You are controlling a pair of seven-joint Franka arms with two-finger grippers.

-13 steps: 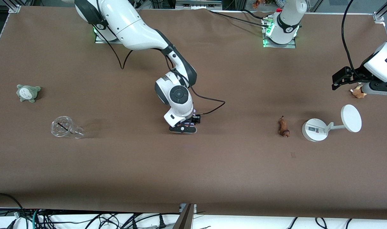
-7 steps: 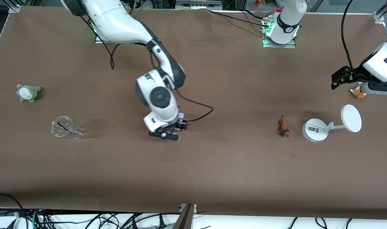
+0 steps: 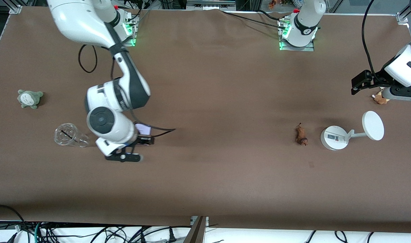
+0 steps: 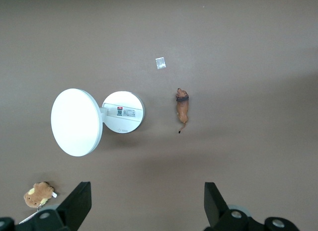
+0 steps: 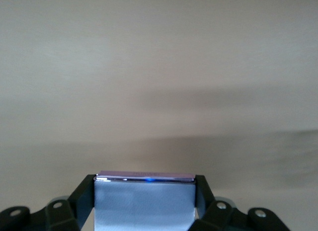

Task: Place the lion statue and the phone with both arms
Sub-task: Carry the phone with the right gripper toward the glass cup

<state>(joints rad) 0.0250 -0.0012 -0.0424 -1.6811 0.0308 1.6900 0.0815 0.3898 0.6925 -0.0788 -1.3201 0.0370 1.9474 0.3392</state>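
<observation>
**Mia:** What is closest to the front camera?

**Ben:** The right gripper. It hangs over the brown table, toward the right arm's end. Its two fingers squeeze the phone from both sides. The phone is up in the air with it, flat and pale purple.

**Mia:** Is there a cup?

**Ben:** Yes, a clear plastic cup. It stands upright on the table, just beside that gripper. Its round lid has a dark slot. I cannot tell if anything is inside it.

**Mia:** Where is the lion statue?

**Ben:** The lion statue lies on the table toward the left arm's end. It is small and reddish-brown, with a thin tail. Nothing touches it. A white stand sits just beside it. The stand has a round base and a white disc on a short arm.

**Mia:** What is farther from the camera?

**Ben:** A grey-green plush toy sits near the table edge at the right arm's end. At the left arm's end there is a little tan plush.

**Mia:** And the left gripper?

**Ben:** The left gripper waits high over that end, above the tan plush. Its fingers are spread wide and hold nothing. The left wrist view looks down on the lion, the stand and a tiny pale scrap on the table.
</observation>
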